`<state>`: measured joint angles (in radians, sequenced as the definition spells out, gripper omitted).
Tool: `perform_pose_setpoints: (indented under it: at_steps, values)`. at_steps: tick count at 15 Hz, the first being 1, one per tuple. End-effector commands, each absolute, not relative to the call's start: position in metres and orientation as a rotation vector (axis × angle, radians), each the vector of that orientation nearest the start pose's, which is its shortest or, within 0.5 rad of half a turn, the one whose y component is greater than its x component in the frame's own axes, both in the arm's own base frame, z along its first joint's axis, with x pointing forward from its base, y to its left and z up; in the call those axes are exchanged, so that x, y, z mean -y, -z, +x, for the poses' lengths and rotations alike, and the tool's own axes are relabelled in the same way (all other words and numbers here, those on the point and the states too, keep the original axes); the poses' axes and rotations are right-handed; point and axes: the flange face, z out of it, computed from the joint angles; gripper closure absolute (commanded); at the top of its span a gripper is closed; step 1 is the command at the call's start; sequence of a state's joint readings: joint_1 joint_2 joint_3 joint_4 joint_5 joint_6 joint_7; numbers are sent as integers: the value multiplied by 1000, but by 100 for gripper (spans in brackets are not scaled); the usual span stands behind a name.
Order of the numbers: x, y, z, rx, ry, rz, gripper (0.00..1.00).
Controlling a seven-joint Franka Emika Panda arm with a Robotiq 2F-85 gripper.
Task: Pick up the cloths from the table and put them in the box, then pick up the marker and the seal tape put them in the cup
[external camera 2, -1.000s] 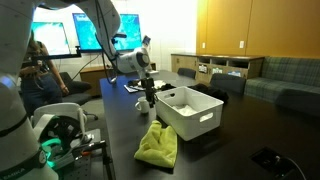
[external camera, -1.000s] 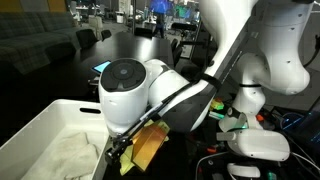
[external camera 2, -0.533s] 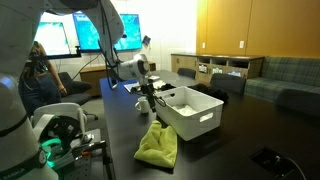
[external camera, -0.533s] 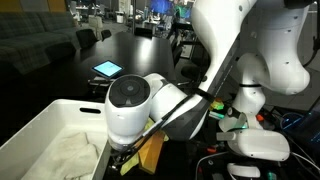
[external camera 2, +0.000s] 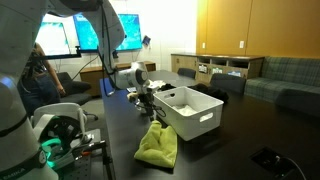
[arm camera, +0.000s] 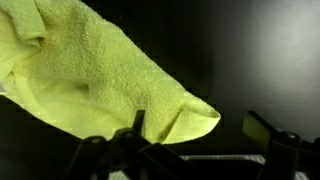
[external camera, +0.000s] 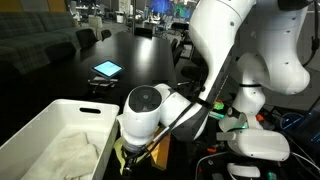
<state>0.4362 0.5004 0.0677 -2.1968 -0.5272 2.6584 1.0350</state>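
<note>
A yellow cloth (external camera 2: 157, 145) lies crumpled on the dark table beside the white box (external camera 2: 191, 112). In the wrist view the cloth (arm camera: 90, 75) fills the upper left, with a folded corner reaching between my fingers. My gripper (arm camera: 200, 138) is open and low over that corner, one finger (arm camera: 138, 124) over the cloth, the other over bare table. In an exterior view the gripper (external camera: 128, 160) hangs next to the box (external camera: 40, 125), the yellow cloth (external camera: 156, 150) behind it. A white cloth (external camera: 70, 152) lies in the box. Marker, tape and cup are not visible.
A tablet (external camera: 107, 69) lies farther back on the table. White robot equipment with cables (external camera: 255, 140) stands close beside my arm. Another device with a green light (external camera 2: 60, 135) sits at the table's near end. Chairs and a sofa stand beyond the table.
My arm has come down and the gripper has lowered toward the yellow cloth beside the box. The cloth and box have not moved.
</note>
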Motion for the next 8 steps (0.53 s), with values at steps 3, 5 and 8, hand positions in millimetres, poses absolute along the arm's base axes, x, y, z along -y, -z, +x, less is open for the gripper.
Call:
perform_pose_setpoints:
  at_steps: [3,5,8]
  values:
    - [-269,-140,474,-2,217,-3280,0]
    - [-266,-136,476,23,221,-3275,0]
    - [-262,-132,480,50,230,-3260,0]
